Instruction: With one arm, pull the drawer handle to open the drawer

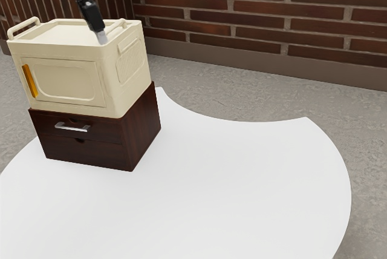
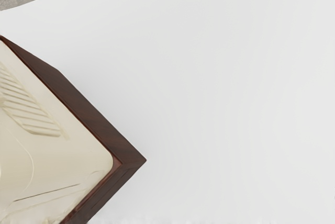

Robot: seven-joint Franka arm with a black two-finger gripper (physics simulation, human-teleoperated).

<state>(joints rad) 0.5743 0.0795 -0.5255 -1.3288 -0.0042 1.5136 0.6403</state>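
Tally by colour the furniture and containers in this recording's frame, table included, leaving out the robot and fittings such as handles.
Cream: 1, the box
Dark brown: 1, the drawer unit under it
White: 1, the table
Total: 3

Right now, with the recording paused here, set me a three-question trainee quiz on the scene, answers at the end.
1. True or false: the cream storage box stands on the dark wooden drawer unit.
2. The handle on the upper drawer is: a) orange, b) silver, c) black.
3. In the exterior view, is the gripper at that handle?

Key: 1. True. 2. b. 3. No, it shows by the box's top, away from the handle.
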